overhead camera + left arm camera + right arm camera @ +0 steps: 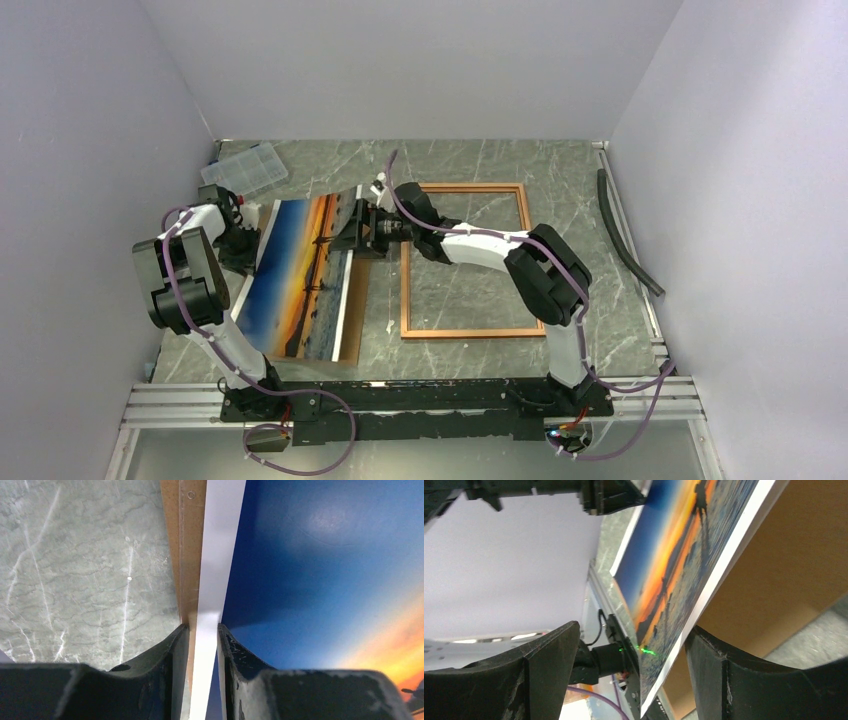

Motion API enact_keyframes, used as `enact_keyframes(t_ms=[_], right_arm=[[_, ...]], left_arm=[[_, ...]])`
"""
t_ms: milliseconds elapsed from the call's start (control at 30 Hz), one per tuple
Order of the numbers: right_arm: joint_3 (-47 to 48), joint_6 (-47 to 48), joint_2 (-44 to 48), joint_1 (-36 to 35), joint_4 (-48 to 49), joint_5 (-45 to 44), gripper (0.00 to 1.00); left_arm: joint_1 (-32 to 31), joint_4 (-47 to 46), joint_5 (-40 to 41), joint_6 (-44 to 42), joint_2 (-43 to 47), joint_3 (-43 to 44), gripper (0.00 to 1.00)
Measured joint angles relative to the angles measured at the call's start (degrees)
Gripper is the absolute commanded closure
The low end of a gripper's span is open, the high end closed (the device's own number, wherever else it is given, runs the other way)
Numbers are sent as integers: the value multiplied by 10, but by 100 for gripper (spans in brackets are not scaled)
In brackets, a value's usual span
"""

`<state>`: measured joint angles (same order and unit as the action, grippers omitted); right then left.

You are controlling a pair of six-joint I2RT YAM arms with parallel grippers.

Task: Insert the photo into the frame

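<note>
The photo [300, 270], a sunset print with a white border, rests tilted over a brown backing board [356, 300] left of centre. My left gripper [250, 245] is at its left edge. In the left wrist view the gripper [204, 627] is part open around the white border of the photo [310, 555], with the board [186, 555] beside it. My right gripper [345, 235] is at the photo's right edge. In the right wrist view this gripper [633, 630] is open, and the raised edge of the photo [674, 555] passes between its fingers above the board [784, 580]. The frame [463, 332] lies flat to the right.
A clear plastic compartment box [245, 168] sits at the back left corner. A dark hose [625, 230] runs along the right wall. White walls close in the table on three sides. The right arm reaches across the frame's upper left corner.
</note>
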<state>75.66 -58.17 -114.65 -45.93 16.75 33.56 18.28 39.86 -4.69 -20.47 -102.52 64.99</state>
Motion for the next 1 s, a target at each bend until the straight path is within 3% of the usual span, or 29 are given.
enact_keyframes(t_ms=[300,800,1000], right_arm=[[22,-60,-29,-9,123,44,19],[41,-29,-47,-12,64,20,19],[105,-16,-80,-24,45,10,20]], left_arm=[[0,2,-5,0,0,2,69],[-1,21,-38,1,1,10,69],[-3,55,-77,7,0,26,69]])
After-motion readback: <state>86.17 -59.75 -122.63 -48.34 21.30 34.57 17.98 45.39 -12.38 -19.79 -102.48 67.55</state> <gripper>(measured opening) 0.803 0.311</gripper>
